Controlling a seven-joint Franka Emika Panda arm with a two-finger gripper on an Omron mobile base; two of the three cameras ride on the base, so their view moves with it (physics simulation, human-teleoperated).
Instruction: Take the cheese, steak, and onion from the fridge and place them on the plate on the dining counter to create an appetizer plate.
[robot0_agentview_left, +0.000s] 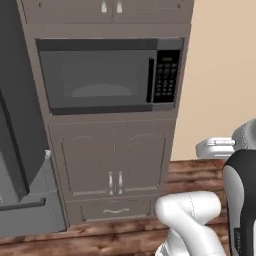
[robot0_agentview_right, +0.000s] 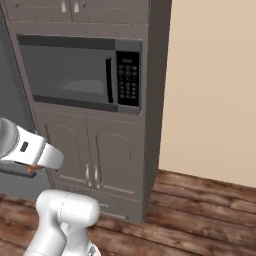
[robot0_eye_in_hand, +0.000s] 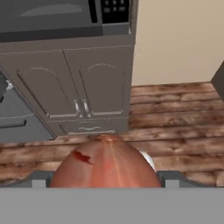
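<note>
In the hand view the onion (robot0_eye_in_hand: 107, 164), a round reddish-brown ball with a darker scuff on its skin, sits between my two fingertips. My gripper (robot0_eye_in_hand: 105, 179) is shut on it, and one grey fingertip (robot0_eye_in_hand: 38, 179) shows at each side of the ball. The onion hangs above the wooden floor, in front of the cabinet. Part of the grey fridge (robot0_agentview_left: 30, 212) stands at the left edge, and its lower front (robot0_eye_in_hand: 17, 124) is also seen from the hand. A sliver of orange-red (robot0_agentview_right: 32, 169) peeks out under my white forearm.
A tall grey-brown cabinet (robot0_agentview_left: 115, 165) with double doors and a low drawer holds a dark built-in microwave (robot0_agentview_left: 100, 75). To its right are a beige wall (robot0_agentview_right: 215, 90) and open wooden floor (robot0_agentview_right: 200, 215). My white arm base (robot0_agentview_left: 190, 215) stands low in front.
</note>
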